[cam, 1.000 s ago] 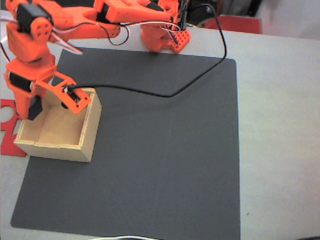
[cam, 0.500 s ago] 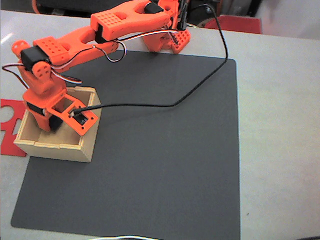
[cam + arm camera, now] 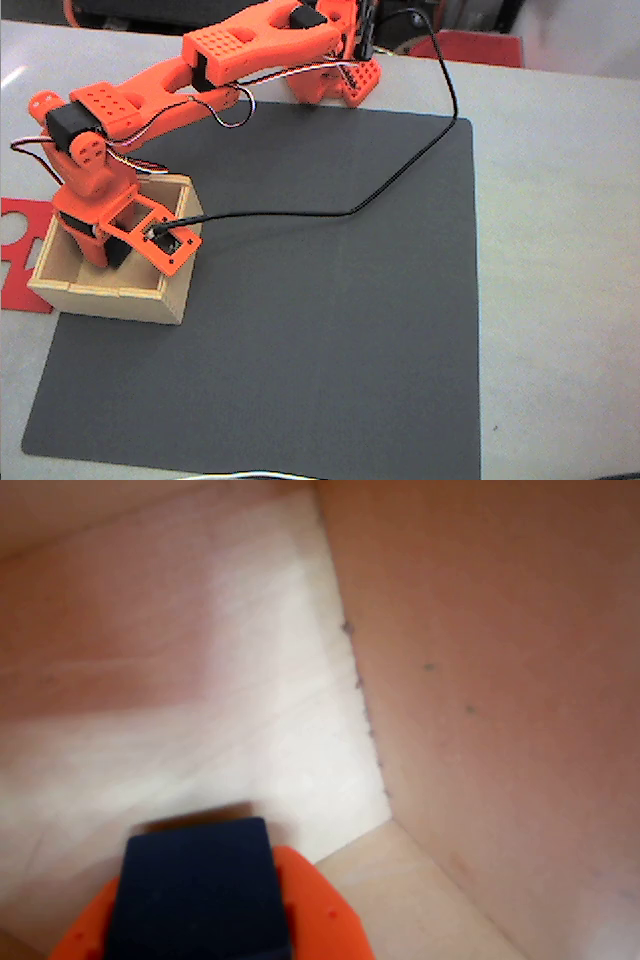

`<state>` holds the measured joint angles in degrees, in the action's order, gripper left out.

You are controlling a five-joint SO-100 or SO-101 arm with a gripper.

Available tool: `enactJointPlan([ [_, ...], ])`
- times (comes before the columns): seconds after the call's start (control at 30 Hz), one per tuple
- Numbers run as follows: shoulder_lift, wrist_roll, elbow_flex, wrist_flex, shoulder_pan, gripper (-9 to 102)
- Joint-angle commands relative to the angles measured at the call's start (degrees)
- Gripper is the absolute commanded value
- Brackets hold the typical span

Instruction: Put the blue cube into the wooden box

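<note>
Arm (image 3: 200, 70) bends down at the mat's left edge, your gripper (image 3: 105, 250) inside the wooden box (image 3: 110, 295), clamped on the blue cube (image 3: 195, 890), walls close around.

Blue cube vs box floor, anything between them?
Nothing: in the wrist view the blue cube, against the claw's orange finger, hangs over bare wooden box floor.

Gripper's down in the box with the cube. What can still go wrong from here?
1. In the wrist view the blue cube sits against the gripper's orange finger; it may cling or tumble on release.
2. In the fixed view the gripper is low inside the wooden box; lifting out could catch a wall and drag it.
</note>
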<state>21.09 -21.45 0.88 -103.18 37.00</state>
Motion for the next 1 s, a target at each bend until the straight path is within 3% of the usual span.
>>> enactJointPlan([
  [0.0,-0.2,0.5,0.2,-0.4,-0.9,10],
  [0.97,2.0,-0.4,-1.0,-0.4,-2.5,20],
])
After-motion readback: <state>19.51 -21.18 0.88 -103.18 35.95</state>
